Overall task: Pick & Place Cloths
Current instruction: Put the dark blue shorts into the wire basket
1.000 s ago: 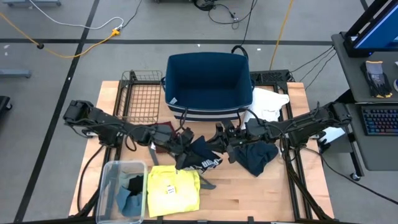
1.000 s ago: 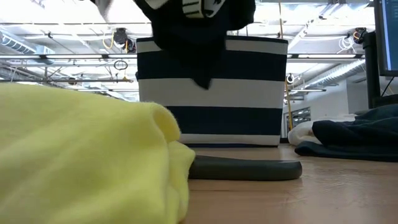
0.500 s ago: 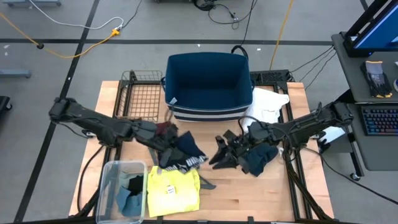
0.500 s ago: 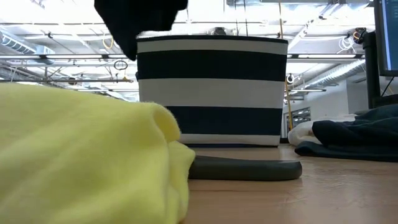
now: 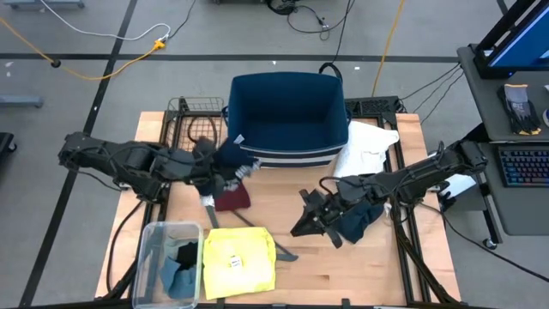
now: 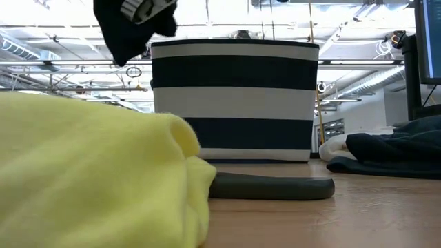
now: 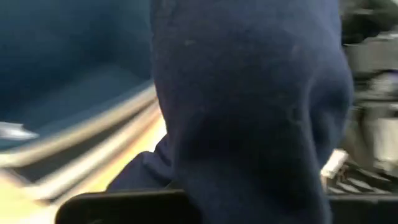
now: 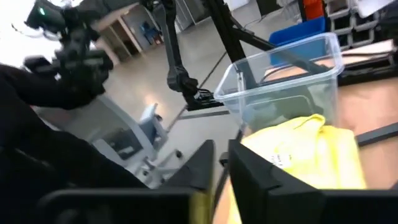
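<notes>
My left gripper [image 5: 213, 169] is shut on the navy white-lettered fabric [image 5: 232, 159], held in the air by the left front corner of the navy striped bin [image 5: 283, 159]. In the low view the fabric [image 6: 131, 24] hangs high, clear of the table. My right gripper [image 5: 300, 219] is open by a narrow gap and empty [image 8: 221, 155], above bare table, with a dark navy cloth [image 5: 356, 219] under its arm. A maroon piece [image 5: 233, 199] lies flat on the table. The yellow T-shirt [image 5: 238, 262] lies near the front edge. The white shirt [image 5: 364, 146] lies right of the bin. My left gripper holds the navy fabric [image 7: 249, 112] bunched up. The fabric covers the fingers in the left wrist view, so the part held does not show. The gripper comes from the table's left, and the fabric hangs below it, slack and lifted clear.
A clear plastic tub [image 5: 154, 236] at the front left holds black and grey-blue pieces. A wire basket [image 5: 197, 133] stands left of the bin. A thin grey hanger [image 5: 279, 251] lies beside the yellow T-shirt. Bare wood lies between the two grippers.
The navy fabric was between both grippers and now hangs from the left one alone. My left gripper has carried it toward the table's left and far edges, to the bin's left front corner, uncovering the maroon piece. My right gripper has drawn back toward the near edge.
</notes>
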